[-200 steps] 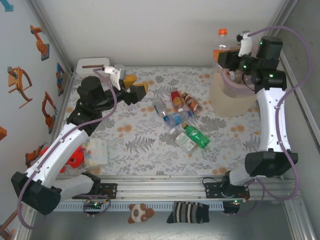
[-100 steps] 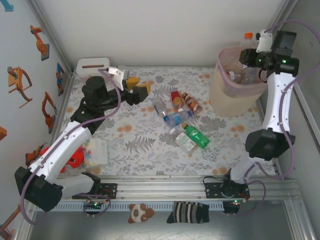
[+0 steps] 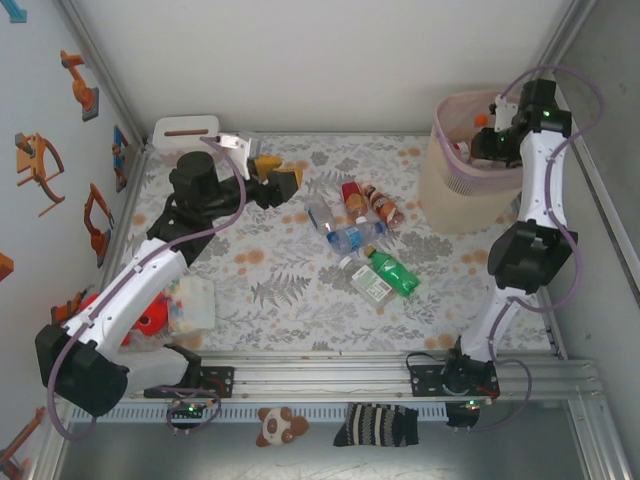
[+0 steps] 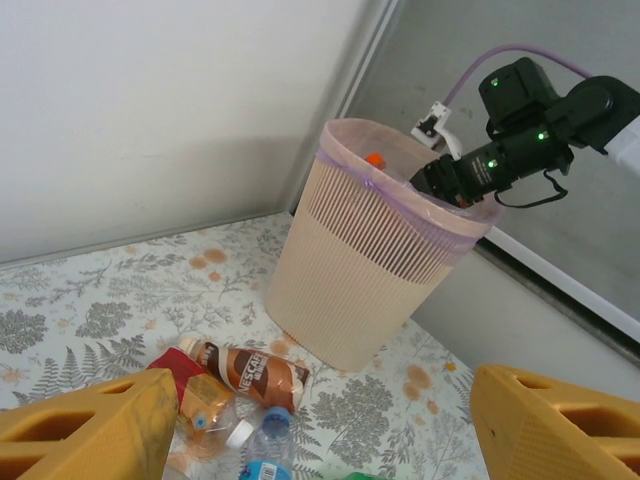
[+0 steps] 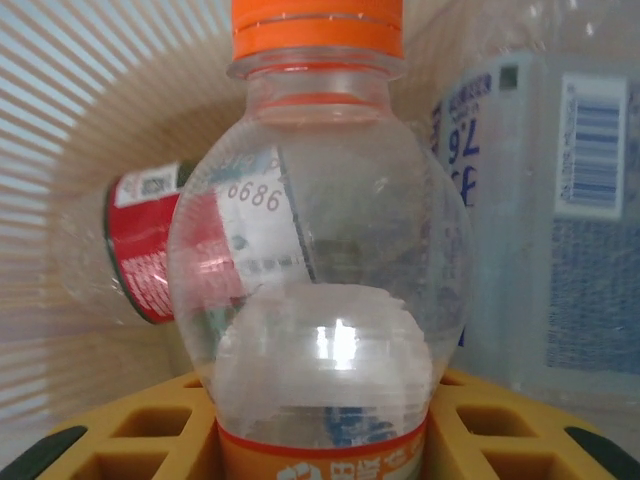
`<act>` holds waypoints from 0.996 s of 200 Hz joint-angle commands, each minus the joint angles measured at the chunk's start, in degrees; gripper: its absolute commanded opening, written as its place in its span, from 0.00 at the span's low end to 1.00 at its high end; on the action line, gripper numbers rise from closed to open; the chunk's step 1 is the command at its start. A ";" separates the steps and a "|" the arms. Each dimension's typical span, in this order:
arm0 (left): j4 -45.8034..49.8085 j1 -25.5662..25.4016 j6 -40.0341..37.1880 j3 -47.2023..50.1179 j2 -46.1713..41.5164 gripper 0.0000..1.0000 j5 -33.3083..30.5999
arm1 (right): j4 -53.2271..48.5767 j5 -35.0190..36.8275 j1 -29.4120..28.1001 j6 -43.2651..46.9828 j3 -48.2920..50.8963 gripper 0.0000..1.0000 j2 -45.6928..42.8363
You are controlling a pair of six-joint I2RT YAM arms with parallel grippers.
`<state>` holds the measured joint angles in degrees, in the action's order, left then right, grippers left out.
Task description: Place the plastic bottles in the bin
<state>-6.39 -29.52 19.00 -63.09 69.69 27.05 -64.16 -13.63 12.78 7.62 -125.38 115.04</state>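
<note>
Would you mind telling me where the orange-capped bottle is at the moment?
The orange-capped bottle is at the far right of the top view, inside the bin, gripped by the right tool; a red-labelled bottle lies behind it.

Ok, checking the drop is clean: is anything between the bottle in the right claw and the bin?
Nothing visible. The right claw holds the orange-capped bottle inside the bin; a red-labelled bottle and a clear bottle lie beyond it.
</note>
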 commanded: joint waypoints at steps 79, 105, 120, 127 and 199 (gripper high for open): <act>-1.98 0.28 2.43 0.00 1.54 0.76 1.82 | -11.48 4.72 -1.70 3.81 -3.35 0.45 8.04; -1.87 0.34 2.69 -0.27 1.85 0.76 1.86 | -11.39 4.86 -2.17 3.42 -3.64 0.55 7.12; -1.94 0.35 2.79 -0.47 2.02 0.76 1.87 | -10.69 4.82 -2.38 3.18 -3.73 0.60 5.86; -1.89 0.34 2.85 -0.59 2.06 0.76 1.94 | -10.32 4.84 -2.40 2.99 -3.76 0.62 5.12; -1.91 0.39 3.60 -0.82 2.20 0.76 1.87 | -7.87 6.06 -2.83 1.54 -3.90 0.73 -3.25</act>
<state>-6.85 -29.52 21.45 -63.07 71.77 28.01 -72.60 -9.04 10.37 10.11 -128.84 117.27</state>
